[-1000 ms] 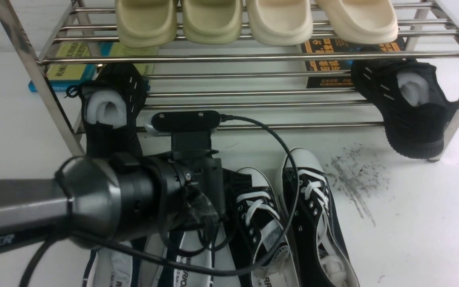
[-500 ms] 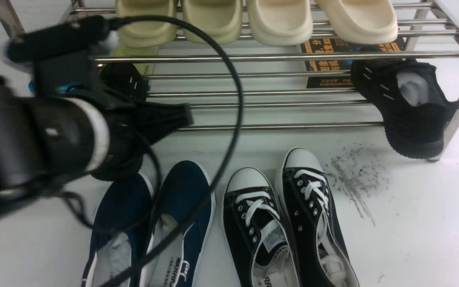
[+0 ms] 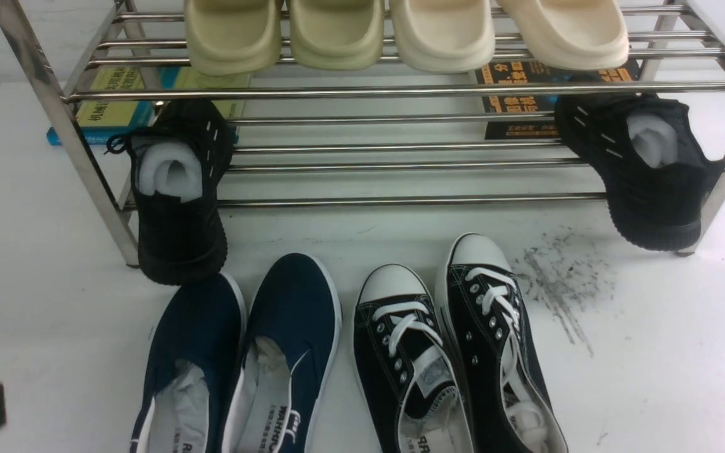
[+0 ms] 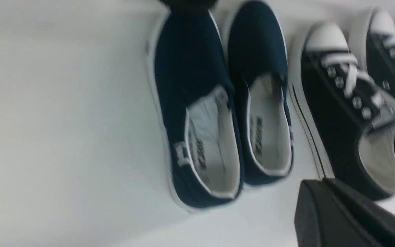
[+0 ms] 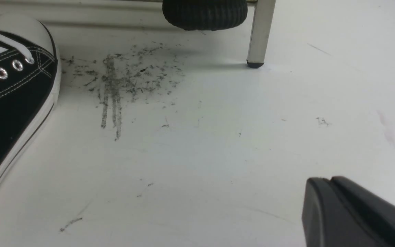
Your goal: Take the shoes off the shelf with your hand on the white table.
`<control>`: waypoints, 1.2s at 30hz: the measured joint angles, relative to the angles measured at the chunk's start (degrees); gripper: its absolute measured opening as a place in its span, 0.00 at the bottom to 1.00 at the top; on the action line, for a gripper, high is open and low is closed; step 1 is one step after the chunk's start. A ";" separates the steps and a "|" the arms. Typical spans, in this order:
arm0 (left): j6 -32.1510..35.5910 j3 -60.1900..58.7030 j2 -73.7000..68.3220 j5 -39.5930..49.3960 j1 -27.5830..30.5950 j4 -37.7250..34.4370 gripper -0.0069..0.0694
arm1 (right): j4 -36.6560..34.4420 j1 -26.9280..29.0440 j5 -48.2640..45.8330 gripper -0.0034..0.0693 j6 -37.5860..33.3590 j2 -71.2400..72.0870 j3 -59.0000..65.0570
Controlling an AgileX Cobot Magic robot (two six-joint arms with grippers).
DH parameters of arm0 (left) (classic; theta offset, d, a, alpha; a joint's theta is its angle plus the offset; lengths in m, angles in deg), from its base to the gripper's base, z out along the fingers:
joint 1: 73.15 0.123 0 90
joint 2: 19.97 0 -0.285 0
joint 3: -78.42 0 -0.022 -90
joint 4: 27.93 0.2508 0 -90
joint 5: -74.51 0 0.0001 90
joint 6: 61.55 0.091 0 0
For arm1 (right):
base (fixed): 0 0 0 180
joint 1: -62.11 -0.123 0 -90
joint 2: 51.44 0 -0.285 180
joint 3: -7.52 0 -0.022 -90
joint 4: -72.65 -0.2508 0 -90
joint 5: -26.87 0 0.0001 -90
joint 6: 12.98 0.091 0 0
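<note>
While the pair of navy blue canvas slip-on shoes (image 3: 236,358) lies side by side on the flat white table (image 3: 652,352) at the lower left of the front view, toes toward the two-tier shelf of shiny steel bars (image 3: 400,91), nothing grips it. The left gripper (image 4: 324,206), at the lower right of its wrist view, has its black fingers pressed together on nothing, hanging clear of the navy heels. The right gripper (image 5: 327,206) is likewise closed and empty above bare table near the dark grey scuff smear (image 5: 122,79). Just right of the slip-ons lie two black lace-up sneakers with white toe caps (image 3: 457,352). Two all-black knit shoes (image 3: 177,195) lean at the lower tier's ends; cream foam slippers (image 3: 400,31) sit on top.
</note>
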 joint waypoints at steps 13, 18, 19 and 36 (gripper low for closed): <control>-1.74 -22.28 3.80 -34.84 0.00 -4.70 0.11 | 0.00 0.00 0.00 0.10 0.00 0.00 0.00; -1.74 -22.45 3.85 -34.89 0.00 0.07 0.11 | 0.00 0.00 0.00 0.10 0.00 0.00 0.00; -1.79 -22.45 3.85 -34.83 0.00 0.41 0.11 | 0.00 0.00 0.00 0.10 0.00 0.00 0.00; 1.34 -28.90 9.17 -37.15 1.94 -1.84 0.14 | 0.00 0.00 0.00 0.10 0.00 0.00 0.00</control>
